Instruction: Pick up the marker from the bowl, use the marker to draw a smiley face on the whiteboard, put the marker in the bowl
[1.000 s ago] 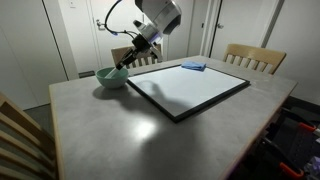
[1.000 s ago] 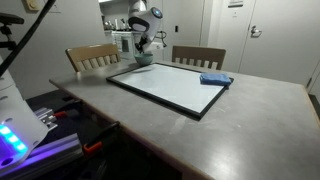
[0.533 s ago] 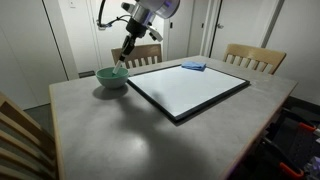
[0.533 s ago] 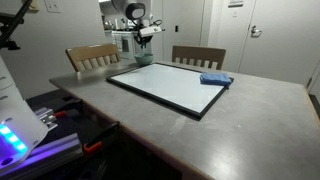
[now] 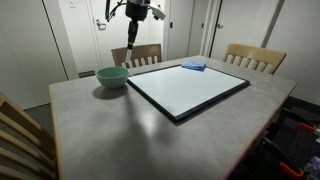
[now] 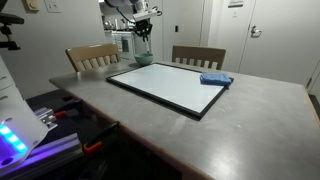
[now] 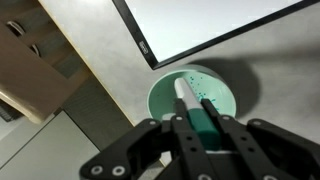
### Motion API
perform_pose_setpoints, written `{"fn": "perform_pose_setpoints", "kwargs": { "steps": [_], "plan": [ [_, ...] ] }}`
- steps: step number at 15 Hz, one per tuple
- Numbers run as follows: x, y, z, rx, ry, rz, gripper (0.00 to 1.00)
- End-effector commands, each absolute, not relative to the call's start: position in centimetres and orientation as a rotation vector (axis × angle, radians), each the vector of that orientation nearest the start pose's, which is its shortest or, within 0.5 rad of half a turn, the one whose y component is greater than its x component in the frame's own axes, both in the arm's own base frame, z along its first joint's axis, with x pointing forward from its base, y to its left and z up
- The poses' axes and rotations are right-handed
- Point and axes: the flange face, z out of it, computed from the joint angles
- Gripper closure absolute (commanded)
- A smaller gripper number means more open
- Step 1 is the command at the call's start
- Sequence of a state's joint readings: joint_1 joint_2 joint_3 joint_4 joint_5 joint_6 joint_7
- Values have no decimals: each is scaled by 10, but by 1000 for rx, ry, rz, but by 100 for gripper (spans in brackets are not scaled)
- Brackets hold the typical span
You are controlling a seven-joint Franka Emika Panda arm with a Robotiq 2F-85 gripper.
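**Marker in grip above the bowl; drawing not begun**

Finding: in the wrist view the fingers (image 7: 186, 138) are pressed together on the marker (image 7: 184, 98). It shows as a slim stick projecting from between them, pointing down toward the bowl (image 7: 218, 92). The part of the bowl's floor that shows holds no second pen. Whether the marker's cap is on cannot be made out.

Position: in both exterior views the arm (image 5: 138, 10) (image 6: 142, 14) hangs high over the bowl (image 5: 112, 80) (image 6: 144, 60), well clear of its rim. The bowl stands on the bench (image 5: 120, 130) just beside a corner of the whiteboard (image 5: 187, 90) (image 6: 168, 87). The board lies flat, and no marks can be made out on it. A blue pad (image 5: 193, 66) (image 6: 215, 79) rests at the board's far edge, well away from the bowl.

Assessment: the pick-up step appears complete, while the drawing and the return to the bowl remain to be done.

Next move, as judged: carry the marker sideways over the black frame to an open part of the board. Then lower it, near upright, until the tip just touches. Contact should be light, since a hard press could push the thin pen back through the pinch or tilt it. The lines should keep away from the pad.
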State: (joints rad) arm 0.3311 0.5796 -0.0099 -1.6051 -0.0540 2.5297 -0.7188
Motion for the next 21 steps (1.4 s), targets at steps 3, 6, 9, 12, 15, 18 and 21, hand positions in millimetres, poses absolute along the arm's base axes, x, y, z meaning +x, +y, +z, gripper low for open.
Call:
{"fn": "perform_pose_setpoints", "kwargs": {
  "steps": [3,6,9,12,15,18,21],
  "plan": [
    [653,202,352,-2976,-1365,-206,95],
    [637,185,357,-3046,-1183,-53,95],
    [619,162,355,-3107,-974,52,95],
    [598,136,346,-3129,-804,65,95],
    [580,109,336,-3173,-772,-98,95],
    [563,88,327,-3211,-830,-313,95],
    [550,73,318,-3180,-829,-520,95]
  ]
}}
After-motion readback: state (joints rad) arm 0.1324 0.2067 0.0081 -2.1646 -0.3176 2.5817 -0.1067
